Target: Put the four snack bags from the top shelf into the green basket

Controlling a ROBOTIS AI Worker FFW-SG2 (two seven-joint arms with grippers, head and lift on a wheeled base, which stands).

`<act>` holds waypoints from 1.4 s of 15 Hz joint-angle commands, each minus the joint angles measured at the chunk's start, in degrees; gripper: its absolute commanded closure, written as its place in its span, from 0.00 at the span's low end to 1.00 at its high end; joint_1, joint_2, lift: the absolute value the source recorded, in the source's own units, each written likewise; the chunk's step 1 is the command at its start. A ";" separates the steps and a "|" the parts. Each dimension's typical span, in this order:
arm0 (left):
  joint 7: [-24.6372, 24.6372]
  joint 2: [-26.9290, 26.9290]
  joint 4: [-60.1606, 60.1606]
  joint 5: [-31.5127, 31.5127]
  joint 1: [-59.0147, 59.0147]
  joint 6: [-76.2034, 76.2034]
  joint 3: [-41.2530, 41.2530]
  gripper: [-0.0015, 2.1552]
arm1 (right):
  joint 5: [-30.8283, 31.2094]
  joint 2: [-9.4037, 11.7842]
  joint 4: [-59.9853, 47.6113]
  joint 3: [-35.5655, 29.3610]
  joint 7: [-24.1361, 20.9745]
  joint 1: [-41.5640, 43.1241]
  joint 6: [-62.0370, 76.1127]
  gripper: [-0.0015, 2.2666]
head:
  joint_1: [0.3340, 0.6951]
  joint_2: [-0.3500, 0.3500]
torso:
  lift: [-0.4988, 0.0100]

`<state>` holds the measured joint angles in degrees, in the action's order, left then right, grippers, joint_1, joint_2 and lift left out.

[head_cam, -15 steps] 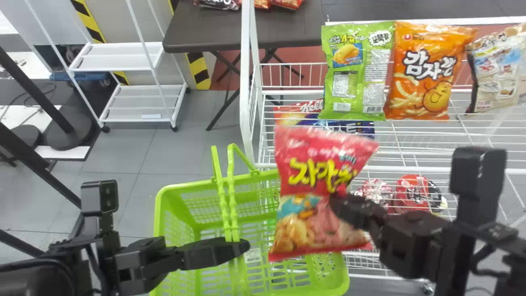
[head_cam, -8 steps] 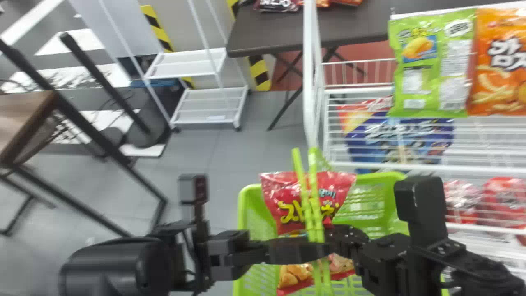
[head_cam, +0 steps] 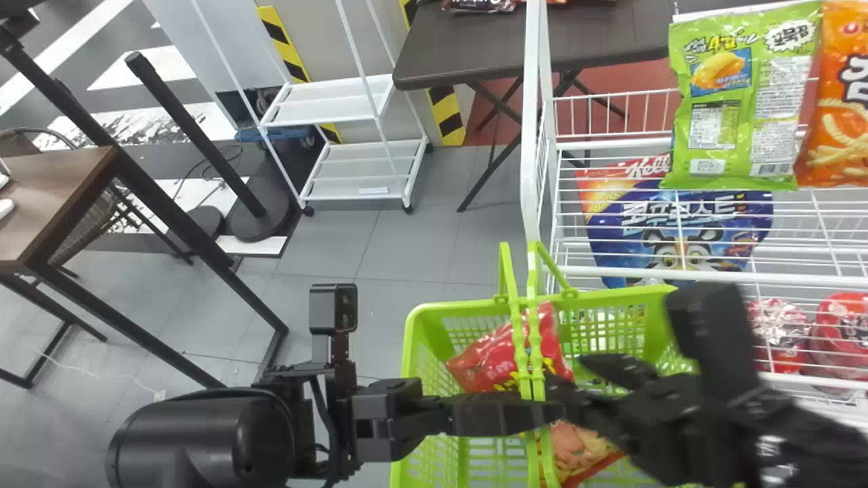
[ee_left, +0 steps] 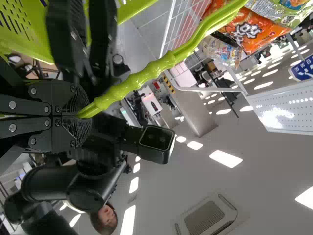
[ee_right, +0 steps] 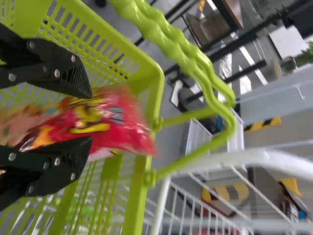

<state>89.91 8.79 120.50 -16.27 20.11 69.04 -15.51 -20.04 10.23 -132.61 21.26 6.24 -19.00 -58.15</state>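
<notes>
Head view, red bag (head_cam: 485,359) released into green basket (head_cam: 468,306), right pincer (head_cam: 573,377) opened

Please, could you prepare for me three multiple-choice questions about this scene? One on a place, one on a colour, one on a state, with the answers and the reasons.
1. Where is the red snack bag nearest the right gripper?
A) On the wire shelf
B) In the green basket
C) On the floor

2. In the head view, what colour is the neighbouring bag just left of the orange bag?
A) Green
B) Purple
C) Black

3. How is the right gripper?
A) Shut on the basket's handle
B) Shut on the orange bag
C) Open

Answers:
1: B, the head view shows the red bag within the basket's rim.
2: A, its front is plainly green around the printed panels.
3: C, the right wrist view shows its fingers standing well apart.
</notes>
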 commanded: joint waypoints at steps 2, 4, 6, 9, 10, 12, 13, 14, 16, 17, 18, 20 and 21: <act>0.66 0.00 0.00 0.10 -0.07 0.00 0.31 1.00 | -9.40 0.14 -3.89 -17.31 1.93 -2.88 -0.18 0.03 | 1.00 0.86 | 0.97; 0.66 0.00 0.00 0.10 -0.07 0.18 0.31 1.00 | -7.20 -0.47 -1.43 -22.14 1.85 -1.65 8.44 0.03 | 1.00 0.72 | 0.97; 0.66 0.00 0.00 0.10 -0.07 0.35 0.31 1.00 | -2.63 -0.56 5.96 -23.28 1.85 4.77 14.06 0.03 | 1.00 0.52 | 0.97; 0.66 0.00 0.62 0.01 0.63 0.35 0.04 1.00 | 0.97 -0.65 20.90 -21.00 1.49 15.58 20.57 0.04 | 1.00 0.40 | 0.97; 0.66 0.00 0.62 0.01 0.89 0.35 -0.13 1.00 | 2.29 -0.65 26.87 -19.86 1.41 19.62 23.03 0.04 | 1.00 0.38 | 0.97; 0.66 -0.09 0.62 -0.17 1.33 0.35 -0.75 1.00 | 4.84 -1.09 38.65 -17.04 0.97 26.83 29.36 0.04 | 1.00 0.37 | 0.97; 0.66 0.00 0.62 -0.17 1.42 0.35 -0.92 1.00 | 5.72 -1.61 44.72 -15.99 0.97 30.08 33.93 0.04 | 1.00 0.37 | 0.97; 0.66 0.00 0.62 -0.17 1.60 0.35 -0.92 1.00 | 6.33 -2.32 49.99 -14.93 0.97 33.15 36.21 0.04 | 1.00 0.37 | 0.97; 0.66 0.00 0.70 -0.25 1.86 0.35 -1.01 1.00 | 7.39 -3.81 59.04 -13.61 0.97 38.16 38.85 0.04 | 1.00 0.40 | 0.97; 0.66 0.00 0.70 -0.25 1.86 0.18 -1.10 1.00 | 7.48 -4.25 62.64 -12.65 1.14 40.19 38.85 0.04 | 1.00 0.40 | 0.97; 0.66 -0.09 0.70 -0.25 1.86 0.18 -1.01 1.00 | 7.83 -4.60 64.93 -11.77 1.23 41.33 38.85 0.09 | 1.00 0.41 | 0.97; 0.66 -0.09 0.53 -0.34 2.21 0.18 -1.19 1.00 | 7.83 -4.95 67.30 -11.33 3.60 42.65 38.67 0.50 | 1.00 0.44 | 0.97; 0.66 -0.09 0.44 -0.34 2.21 0.18 -1.27 1.00 | 7.56 -4.95 67.22 -11.07 3.60 42.56 38.67 0.77 | 1.00 0.45 | 0.97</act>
<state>89.91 8.71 121.08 -16.58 22.21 69.22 -16.68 -12.22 5.38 -65.90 9.84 9.78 23.32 -19.44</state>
